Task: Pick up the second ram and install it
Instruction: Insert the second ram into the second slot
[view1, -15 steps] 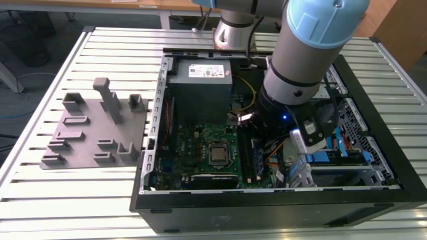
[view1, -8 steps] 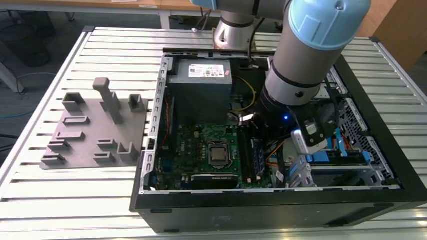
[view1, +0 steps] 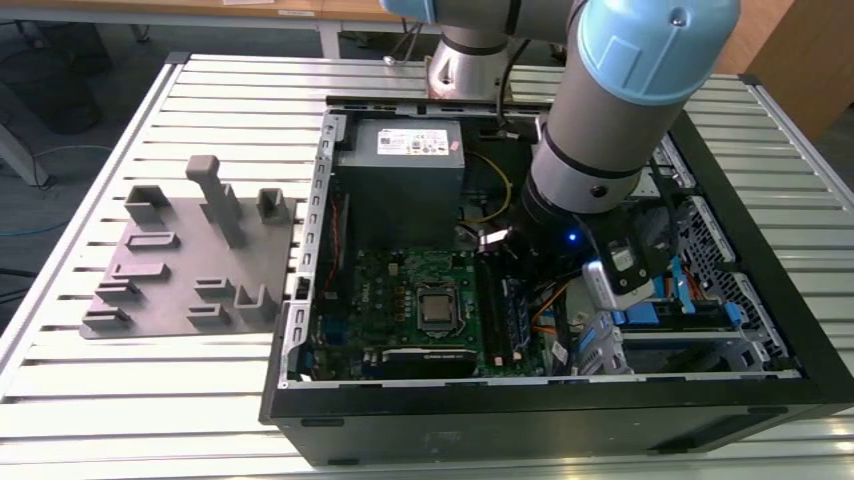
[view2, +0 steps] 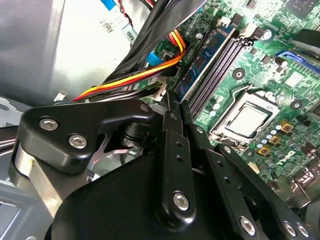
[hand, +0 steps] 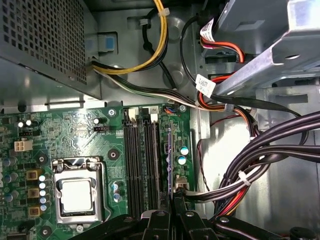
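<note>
Thin dark second ram (hand: 170, 155), blue-labelled, is standing edge-on in a motherboard (hand: 60, 130) slot; gripper (hand: 173, 198) is clamping it, cable bundle (hand: 265, 150) crowding just beside.

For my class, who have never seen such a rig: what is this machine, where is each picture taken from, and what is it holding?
It is a robot arm reaching into an open computer case on a slatted table. The exterior view looks from off the arm; both wrist views ride on it, looking past the gripper. A grey fixture tray lies beside the case. The gripper is shut on a thin memory stick, standing on edge at slots on the motherboard.
</note>
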